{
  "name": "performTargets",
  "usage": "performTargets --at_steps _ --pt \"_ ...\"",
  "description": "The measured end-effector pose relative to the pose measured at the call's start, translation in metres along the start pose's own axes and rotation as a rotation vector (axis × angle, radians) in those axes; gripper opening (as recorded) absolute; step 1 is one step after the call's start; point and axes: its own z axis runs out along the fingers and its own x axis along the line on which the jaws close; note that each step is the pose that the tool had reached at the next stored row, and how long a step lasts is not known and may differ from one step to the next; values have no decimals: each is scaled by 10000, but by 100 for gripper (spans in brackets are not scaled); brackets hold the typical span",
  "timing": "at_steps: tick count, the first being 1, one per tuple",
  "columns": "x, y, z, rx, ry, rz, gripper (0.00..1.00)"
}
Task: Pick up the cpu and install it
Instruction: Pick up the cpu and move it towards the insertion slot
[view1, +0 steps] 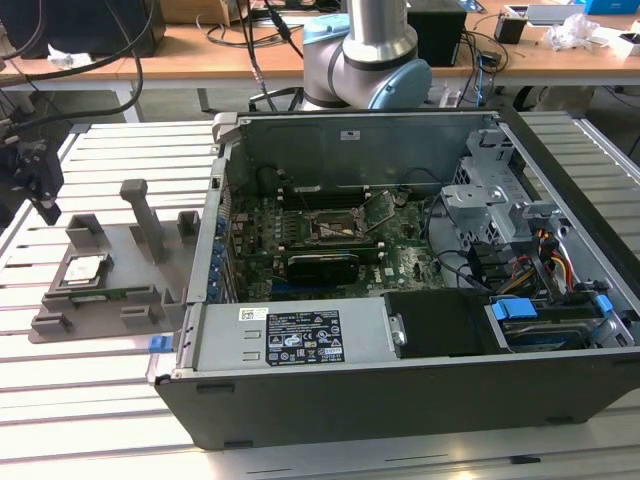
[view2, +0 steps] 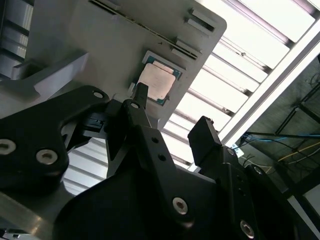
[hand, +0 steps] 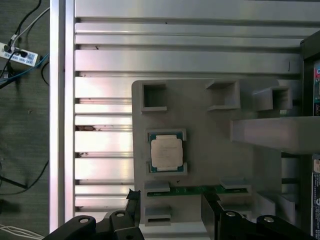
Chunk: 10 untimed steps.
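Black label on computer case, print unreadable. Silver-topped cpu, green rim, sits in grey fixture. Gripper wide open, empty, near it.

A silver tubular arm link with a pale blue-grey joint housing is recorded standing upright at the far side in the exterior view. The black two-finger gripper is held at the exterior view's left, with its fingers pointed downward and nothing touched. In both wrist views the gripper is observed from behind, with its jaws parted and nothing gripped between the black fingertips. The black linkage bars are spread outward.
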Motion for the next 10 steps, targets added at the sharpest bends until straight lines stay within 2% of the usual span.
performTargets --at_steps 10 --pt "1 0 42 0 0 0 60"
